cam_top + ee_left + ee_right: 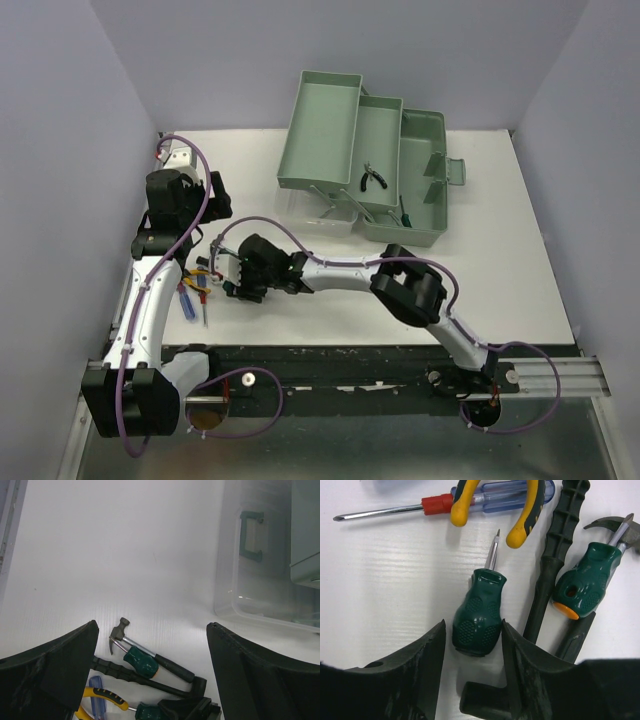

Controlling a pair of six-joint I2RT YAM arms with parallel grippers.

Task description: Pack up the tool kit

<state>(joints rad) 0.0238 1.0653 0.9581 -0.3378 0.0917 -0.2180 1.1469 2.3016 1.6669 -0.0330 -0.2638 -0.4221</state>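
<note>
While right hand [473, 630] straddles stubby green screwdriver [479, 612] on surface [385, 580], jaws stand apart, gripping nothing | left hand [152, 625] wide, empty | toolbox [420, 130] open, far centre | risk: closing may snag black ribbed handle [555, 555], skewing grip

The toolbox [422, 140] stands open at the back of the desk [500, 280], with pliers [373, 178] in one tray and its lid [322, 216] just in front. Loose tools lie near the left front: a stubby screwdriver [479, 612] beside the hammer [620, 527], and a long screwdriver [485, 502] nearer the front.
</note>
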